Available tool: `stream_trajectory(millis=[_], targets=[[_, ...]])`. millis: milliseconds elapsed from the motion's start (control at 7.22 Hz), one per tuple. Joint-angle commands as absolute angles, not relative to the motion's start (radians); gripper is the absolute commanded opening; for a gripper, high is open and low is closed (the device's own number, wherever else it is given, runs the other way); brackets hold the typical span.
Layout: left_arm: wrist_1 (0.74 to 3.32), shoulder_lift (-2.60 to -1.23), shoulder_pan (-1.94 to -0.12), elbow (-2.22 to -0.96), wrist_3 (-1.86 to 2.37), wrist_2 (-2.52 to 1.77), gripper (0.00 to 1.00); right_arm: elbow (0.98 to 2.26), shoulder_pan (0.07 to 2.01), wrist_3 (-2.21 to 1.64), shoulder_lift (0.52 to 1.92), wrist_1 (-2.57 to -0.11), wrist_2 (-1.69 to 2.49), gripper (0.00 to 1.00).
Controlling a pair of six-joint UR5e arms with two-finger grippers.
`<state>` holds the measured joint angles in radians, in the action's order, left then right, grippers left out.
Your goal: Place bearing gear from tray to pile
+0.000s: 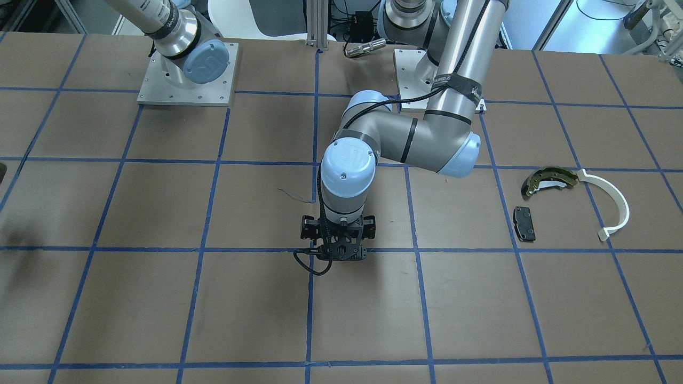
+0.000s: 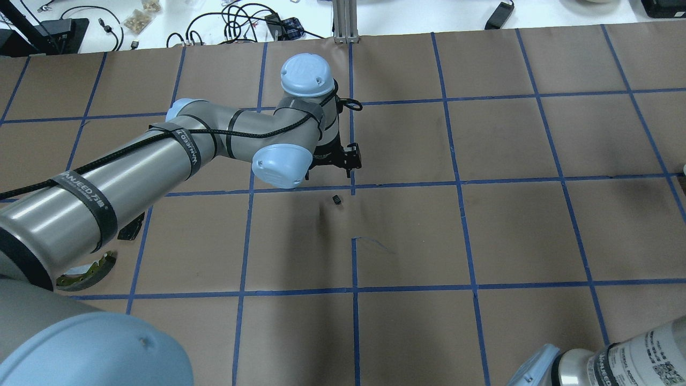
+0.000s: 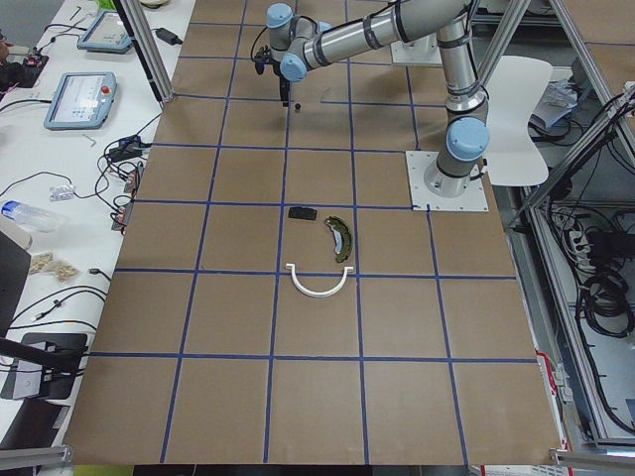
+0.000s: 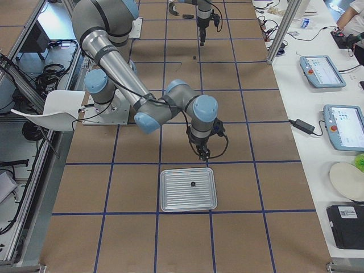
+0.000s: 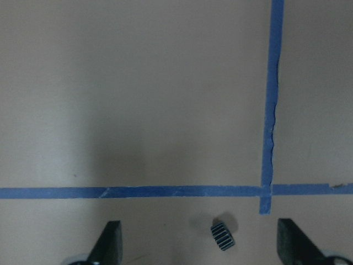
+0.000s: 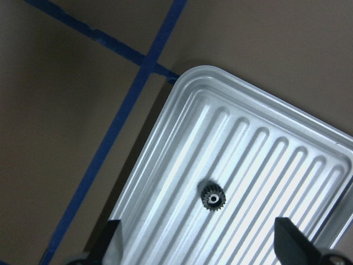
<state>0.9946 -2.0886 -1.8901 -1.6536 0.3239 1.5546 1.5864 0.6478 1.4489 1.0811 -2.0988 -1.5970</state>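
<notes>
While right gripper [image 6: 201, 248] hovers, jaws released, over tray [image 4: 176, 199], one bearing gear [image 6: 211, 199] sits mid-tray, clear of rims. Farther: left gripper [image 5: 201, 248] jaws released, second gear [image 5: 222, 236] on open table [image 5: 138, 110] below, well apart from pile [image 1: 549, 180].

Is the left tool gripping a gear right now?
No, the gear lies loose on the table paper, between the left tool's wide-open fingers and touching neither.

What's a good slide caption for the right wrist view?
Open right end effector framing a small black gear lying on the ribbed metal tray.
</notes>
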Motion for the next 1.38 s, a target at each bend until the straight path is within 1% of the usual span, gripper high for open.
stream_trajectory(millis=[0, 138, 277, 415, 554, 692, 831, 969, 1108, 1246], targets=[[0.985, -2.114, -1.911, -1.686, 0.331, 1.555, 0.97, 1.571, 0.643, 1.497, 0.994, -2.169, -1.601, 0.95], [0.985, -2.102, -1.920, -1.712, 0.331, 1.555, 0.94, 1.574, 0.643, 1.500, 0.989, -2.171, -1.606, 0.92], [0.985, -2.091, -1.921, -1.730, 0.330, 1.555, 0.87, 1.580, 0.643, 1.500, 0.977, -2.171, -1.611, 0.89], [0.982, -2.104, -1.919, -1.730, 0.328, 1.557, 0.86, 1.580, 0.643, 1.500, 0.968, -2.171, -1.609, 0.86], [0.982, -2.106, -1.919, -1.723, 0.328, 1.555, 0.79, 1.580, 0.643, 1.502, 0.968, -2.171, -1.609, 0.85], [0.980, -2.106, -1.913, -1.718, 0.327, 1.555, 0.76, 1.580, 0.643, 1.502, 0.968, -2.171, -1.611, 0.81], [0.951, -2.112, -1.913, -1.718, 0.328, 1.554, 0.76, 1.580, 0.643, 1.509, 0.968, -2.172, -1.615, 0.78], [0.950, -2.114, -1.913, -1.718, 0.328, 1.554, 0.70, 1.580, 0.643, 1.543, 0.968, -2.172, -1.637, 0.76], [0.950, -2.115, -1.913, -1.718, 0.328, 1.554, 0.56, 1.580, 0.643, 1.545, 0.966, -2.172, -1.640, 0.69], [0.951, -2.115, -1.913, -1.721, 0.330, 1.554, 0.56, 1.580, 0.643, 1.545, 0.965, -2.172, -1.640, 0.64]])
